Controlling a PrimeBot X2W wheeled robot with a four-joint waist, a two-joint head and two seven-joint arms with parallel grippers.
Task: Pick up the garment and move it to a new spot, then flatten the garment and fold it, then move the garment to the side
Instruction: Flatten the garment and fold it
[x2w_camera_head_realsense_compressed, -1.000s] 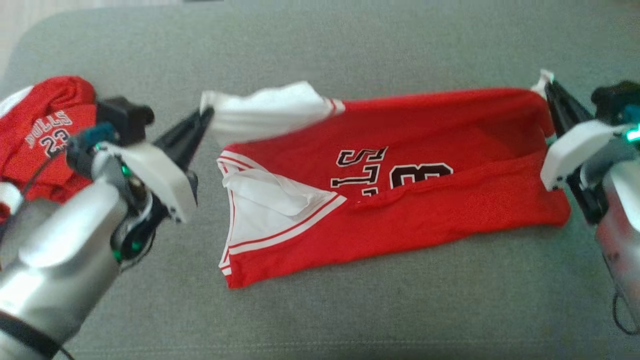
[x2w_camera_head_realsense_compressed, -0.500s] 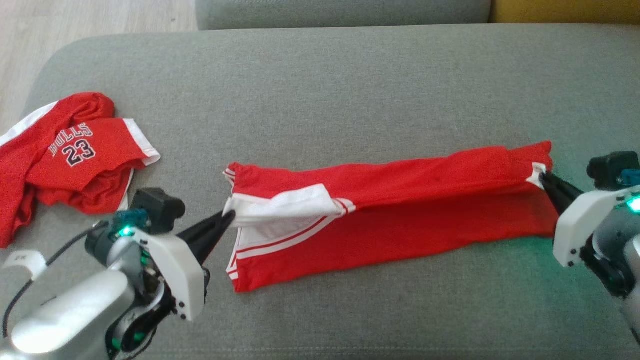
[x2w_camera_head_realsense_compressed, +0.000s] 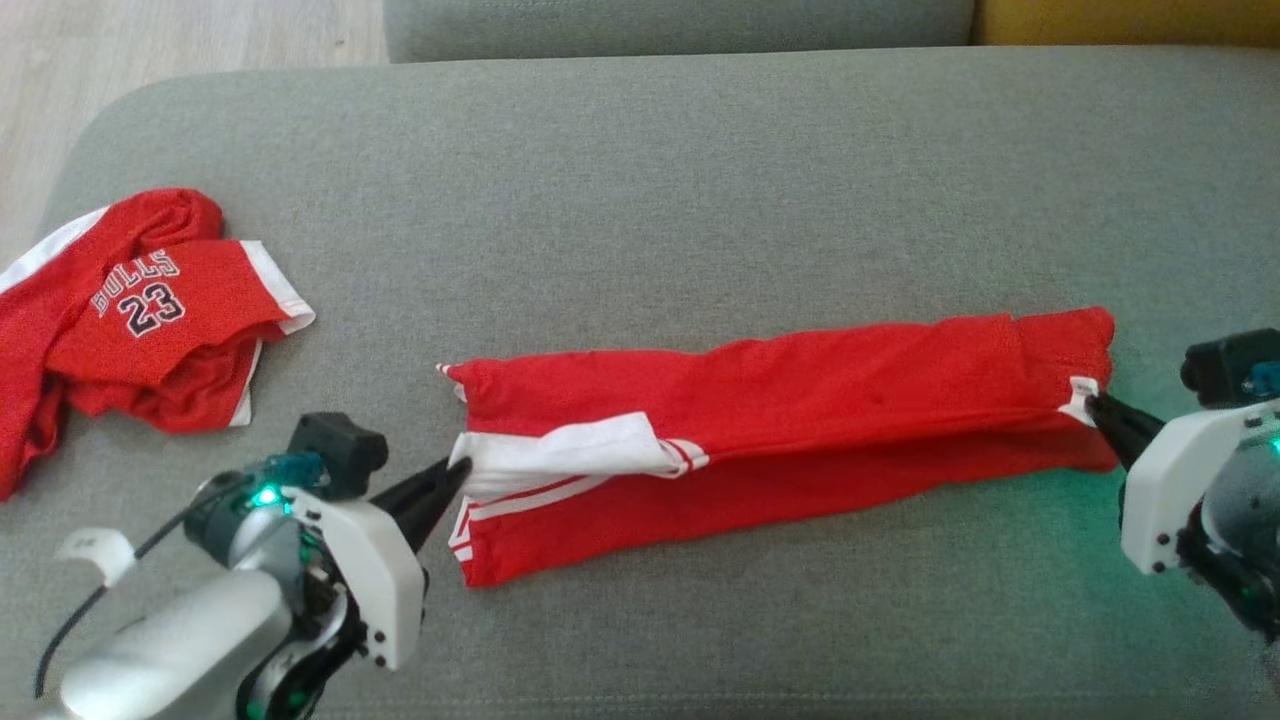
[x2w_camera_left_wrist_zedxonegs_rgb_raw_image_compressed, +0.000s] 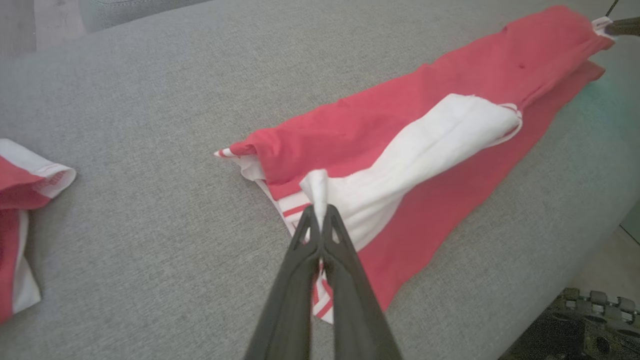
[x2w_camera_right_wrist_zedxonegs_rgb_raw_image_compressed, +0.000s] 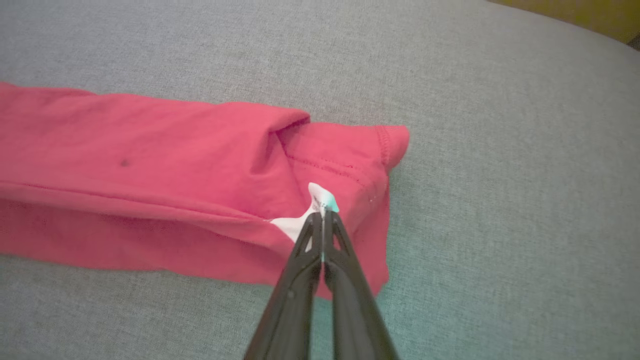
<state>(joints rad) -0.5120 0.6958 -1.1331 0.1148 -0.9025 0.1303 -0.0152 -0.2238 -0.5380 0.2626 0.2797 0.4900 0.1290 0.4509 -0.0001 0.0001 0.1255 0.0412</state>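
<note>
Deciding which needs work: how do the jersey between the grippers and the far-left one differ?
The middle jersey is folded into a strip; the left jersey is crumpled. The left gripper and right gripper pinch the middle jersey's ends; the left jersey lies untouched. The left jersey shows BULLS 23; the middle jersey, no print. Both are red, white-trimmed.

Crumpled red BULLS 23 garment (x2w_camera_head_realsense_compressed: 130, 310) at the left end of the grey sofa seat (x2w_camera_head_realsense_compressed: 640, 180); pale wooden floor (x2w_camera_head_realsense_compressed: 180, 40) beyond.
</note>
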